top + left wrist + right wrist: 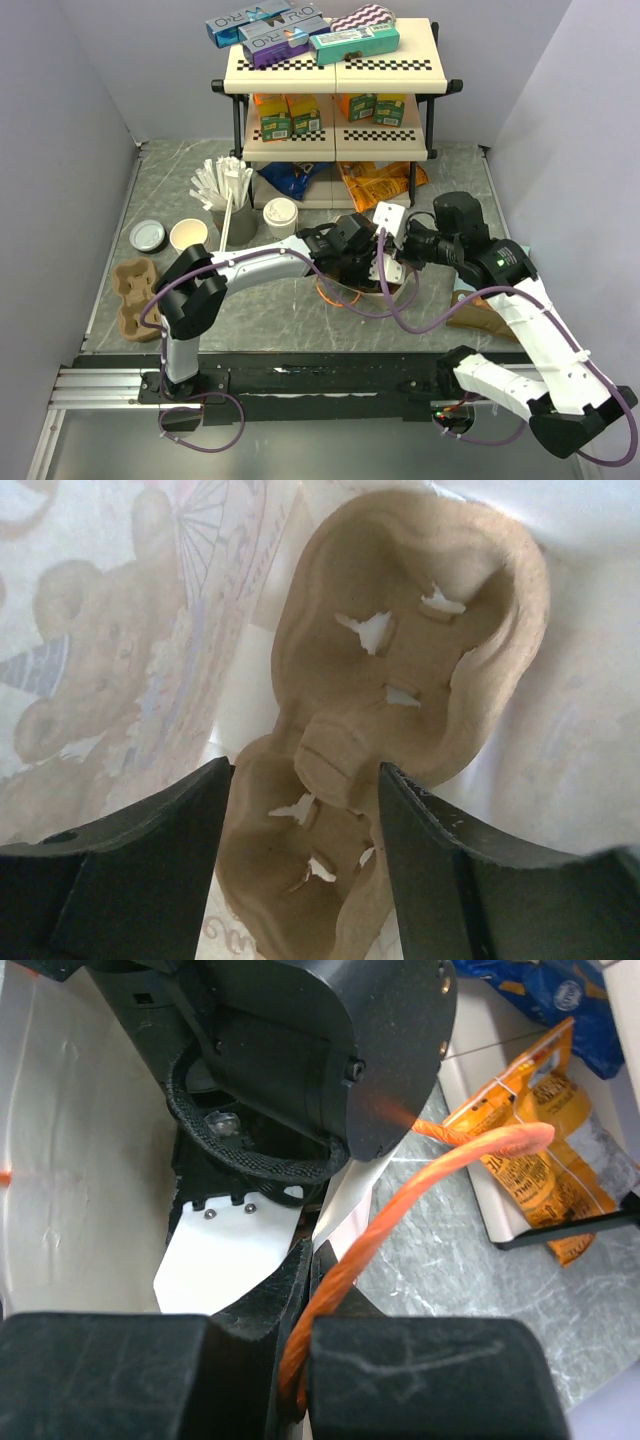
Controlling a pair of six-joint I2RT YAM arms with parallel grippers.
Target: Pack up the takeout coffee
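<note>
The takeout coffee (188, 235), a lidded white cup, stands before the shelf rack, clear of both grippers. A paper bag (405, 291) with orange rope handles sits at the centre. My left gripper (305, 770) reaches down into the bag (100, 680), its fingers against both sides of a tan pulp cup carrier (400, 630) at its narrow middle. My right gripper (325, 1255) is shut on the bag's orange handle (470, 1155) and rim, holding the mouth wide.
A second cup carrier (135, 290) lies at the left edge, near a flat grey lid (147, 236). A dark cup of white sticks (225, 210) and the takeout coffee stand before the shelf rack (335, 100). Snack bags (375, 182) lie under it.
</note>
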